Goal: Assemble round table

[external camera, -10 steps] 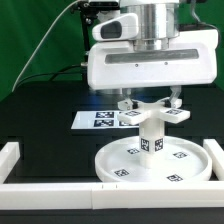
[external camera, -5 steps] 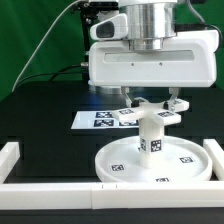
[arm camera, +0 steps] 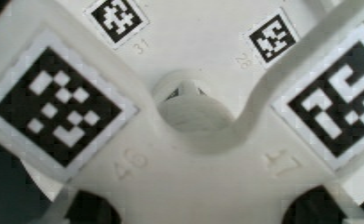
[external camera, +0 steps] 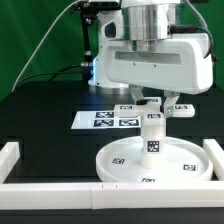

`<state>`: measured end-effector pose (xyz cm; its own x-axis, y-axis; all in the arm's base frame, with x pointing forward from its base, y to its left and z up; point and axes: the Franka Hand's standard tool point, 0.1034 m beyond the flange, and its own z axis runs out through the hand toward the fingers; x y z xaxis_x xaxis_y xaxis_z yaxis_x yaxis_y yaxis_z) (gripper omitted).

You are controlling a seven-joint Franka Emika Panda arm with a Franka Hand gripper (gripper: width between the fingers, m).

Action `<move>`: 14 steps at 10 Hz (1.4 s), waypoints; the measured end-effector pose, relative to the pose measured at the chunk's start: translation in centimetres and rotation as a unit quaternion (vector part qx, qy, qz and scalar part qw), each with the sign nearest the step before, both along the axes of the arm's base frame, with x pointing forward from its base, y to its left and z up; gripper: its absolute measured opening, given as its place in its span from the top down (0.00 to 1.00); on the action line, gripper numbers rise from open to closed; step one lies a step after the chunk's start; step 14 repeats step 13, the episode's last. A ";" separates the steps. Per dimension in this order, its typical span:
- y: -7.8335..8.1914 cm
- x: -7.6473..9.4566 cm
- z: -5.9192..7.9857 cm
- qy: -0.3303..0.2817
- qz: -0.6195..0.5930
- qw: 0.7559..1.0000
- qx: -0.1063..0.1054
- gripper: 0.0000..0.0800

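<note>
The round table's white disc lies flat with tags on its face. A short tagged leg stands upright on its hub. On top of the leg sits a white foot piece with flat tagged wings. My gripper hangs straight above, its fingers closed against the foot piece's middle from both sides. In the wrist view the foot piece fills the picture, with large tags on its wings and the leg showing below in the gap between two wings. My gripper shows only as dark pads at the frame's corners.
The marker board lies flat behind the disc. White border rails run along the exterior view's left, front and right. A green backdrop and cables stand behind the arm.
My wrist has turned, and the gripper body has swung toward the exterior view's right. The foot piece's wings turned with it, and the disc's tags sit at new angles.
</note>
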<state>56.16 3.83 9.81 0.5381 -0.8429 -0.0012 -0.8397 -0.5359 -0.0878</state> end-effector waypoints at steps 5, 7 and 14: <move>0.0 0.0 0.0 0.004 -0.078 0.997 0.015 0.44; 0.1 0.0 0.2 0.003 -0.072 0.997 0.016 0.23; -0.1 -0.3 3.8 -0.008 -0.047 0.998 0.035 0.19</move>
